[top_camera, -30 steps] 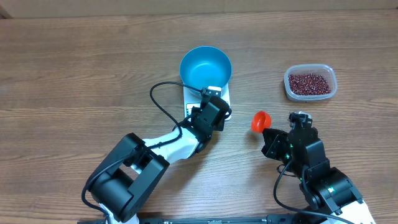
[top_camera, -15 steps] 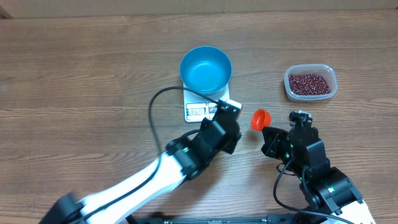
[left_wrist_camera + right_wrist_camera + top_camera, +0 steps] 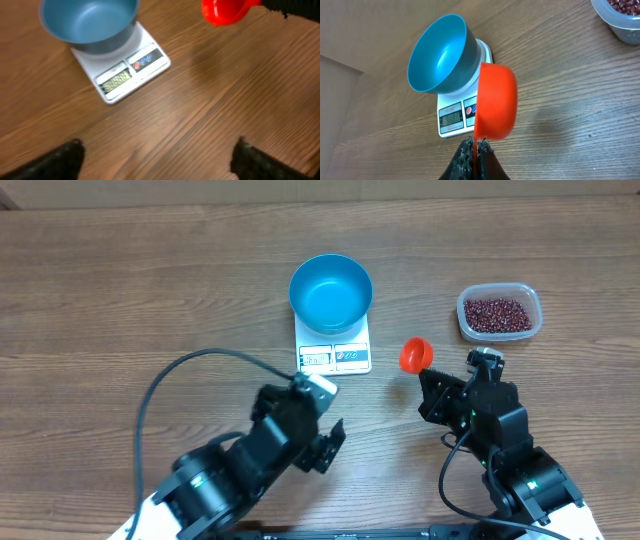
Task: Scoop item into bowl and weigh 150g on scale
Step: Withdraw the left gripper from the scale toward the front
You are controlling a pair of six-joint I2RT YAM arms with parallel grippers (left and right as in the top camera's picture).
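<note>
The blue bowl (image 3: 331, 292) stands empty on the back of the white scale (image 3: 336, 357), whose display (image 3: 116, 80) is lit. The beans (image 3: 497, 312) lie in a clear tub at the right. My right gripper (image 3: 430, 375) is shut on the handle of a red scoop (image 3: 416, 354), holding it above the table just right of the scale; in the right wrist view the scoop (image 3: 495, 102) is empty and tilted on its side. My left gripper (image 3: 327, 442) hovers in front of the scale, open with nothing between its fingers (image 3: 67, 156).
The clear plastic tub (image 3: 500, 330) sits at the far right, apart from the scale. The left arm's black cable (image 3: 165, 385) loops over the table to the left. Bare wood lies between the two arms.
My left gripper has drawn back from the scale's front panel toward the near edge, and its jaws have opened wide. The right gripper has shifted the scoop slightly toward the scale.
</note>
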